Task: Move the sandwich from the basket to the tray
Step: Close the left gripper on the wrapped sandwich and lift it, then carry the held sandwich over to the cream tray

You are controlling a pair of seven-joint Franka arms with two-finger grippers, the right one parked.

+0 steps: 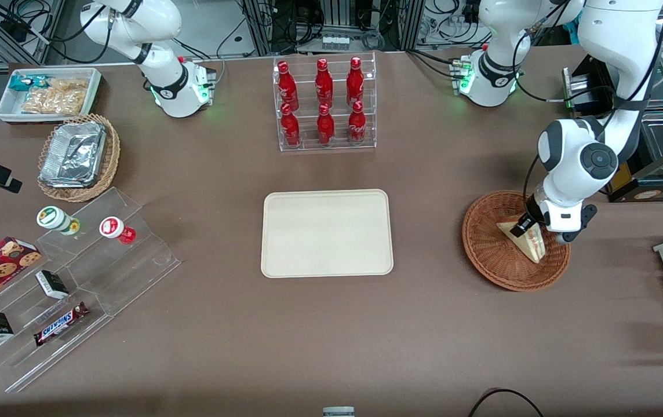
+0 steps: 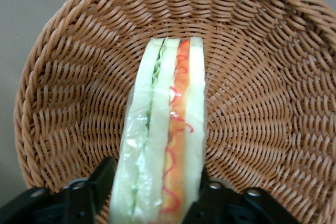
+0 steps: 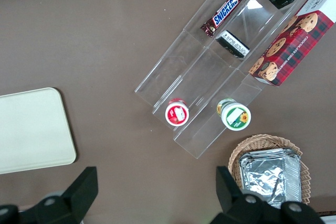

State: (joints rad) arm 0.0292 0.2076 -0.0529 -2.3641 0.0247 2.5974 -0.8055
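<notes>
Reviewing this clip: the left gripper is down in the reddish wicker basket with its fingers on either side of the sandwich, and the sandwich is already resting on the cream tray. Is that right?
Not quite. The sandwich is not on the tray, which holds nothing; it sits in the basket, as the front view shows. The rest holds: the gripper is down in the basket, one finger on either side of the sandwich.

The brown table (image 1: 453,347) carries the tray (image 1: 327,233), basket (image 1: 491,255), bottle rack (image 1: 325,104) and snack stand (image 1: 76,289).
</notes>
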